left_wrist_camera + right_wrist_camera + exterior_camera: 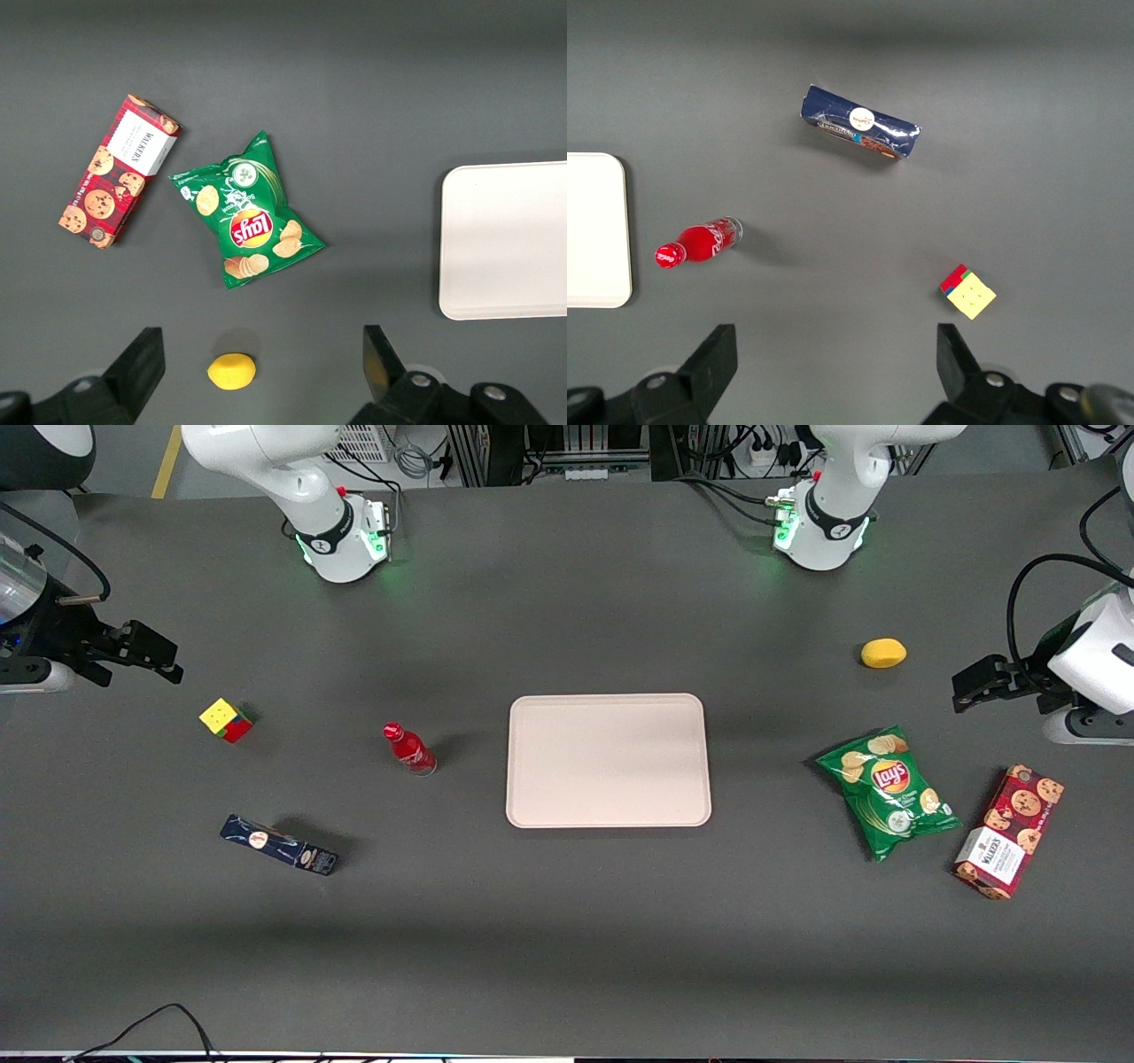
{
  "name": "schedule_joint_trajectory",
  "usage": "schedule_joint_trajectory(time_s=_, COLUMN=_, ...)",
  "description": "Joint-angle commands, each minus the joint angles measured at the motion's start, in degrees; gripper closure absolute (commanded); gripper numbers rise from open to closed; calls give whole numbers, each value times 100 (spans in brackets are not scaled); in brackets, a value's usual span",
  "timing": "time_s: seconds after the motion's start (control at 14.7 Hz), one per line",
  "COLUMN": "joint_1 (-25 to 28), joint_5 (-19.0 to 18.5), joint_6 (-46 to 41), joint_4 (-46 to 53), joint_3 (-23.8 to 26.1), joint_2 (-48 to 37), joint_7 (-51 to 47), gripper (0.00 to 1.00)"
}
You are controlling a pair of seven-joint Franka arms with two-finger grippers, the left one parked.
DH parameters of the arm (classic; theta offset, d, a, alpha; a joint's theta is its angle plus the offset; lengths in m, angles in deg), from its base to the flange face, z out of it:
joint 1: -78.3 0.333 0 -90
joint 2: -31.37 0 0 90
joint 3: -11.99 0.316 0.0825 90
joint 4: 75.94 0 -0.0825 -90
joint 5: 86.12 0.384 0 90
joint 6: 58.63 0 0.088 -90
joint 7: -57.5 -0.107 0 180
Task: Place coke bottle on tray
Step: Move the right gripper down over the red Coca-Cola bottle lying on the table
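Front view is showing, nearest, a dark blue snack packet [279, 845], then the coke bottle [409, 749] lying on its side on the table just beside the tray [608, 760], apart from it. Farther off, the gripper [156, 657] is hovering with fingers spread, holding nothing. It should probably be closing around the body below the red cap. A green Lay's bag [888, 790] is lying toward the parked arm's end.

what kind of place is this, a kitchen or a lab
Likely a robot lab: a grey table with cables and equipment racks, test items like the coke bottle and tray, and the open pincer hovering above the table's edge.
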Motion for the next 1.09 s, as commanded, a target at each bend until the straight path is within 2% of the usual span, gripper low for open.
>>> schedule_joint_trajectory(time_s=0.0, joint_1=25, joint_5=28, joint_6=-71, joint_4=192, joint_3=3, joint_2=134, joint_7=62, gripper=0)
schedule_joint_trajectory(time_s=0.34, joint_1=43, joint_5=72, joint_6=-115, joint_4=280, joint_3=73, joint_2=266, joint_7=53, gripper=0)
schedule_joint_trajectory(time_s=0.68, joint_1=43, joint_5=125, joint_6=-115, joint_4=253, joint_3=845, joint_2=476, joint_7=-736, gripper=0)
schedule_joint_trajectory(time_s=0.81, joint_1=43, joint_5=352, joint_6=-10, joint_4=192, joint_3=1153, joint_2=643, joint_7=-1018, gripper=0)
schedule_joint_trajectory(time_s=1.02, joint_1=43, joint_5=459, joint_6=533, joint_4=-298, joint_3=1531, joint_2=661, joint_7=-1255, gripper=0)
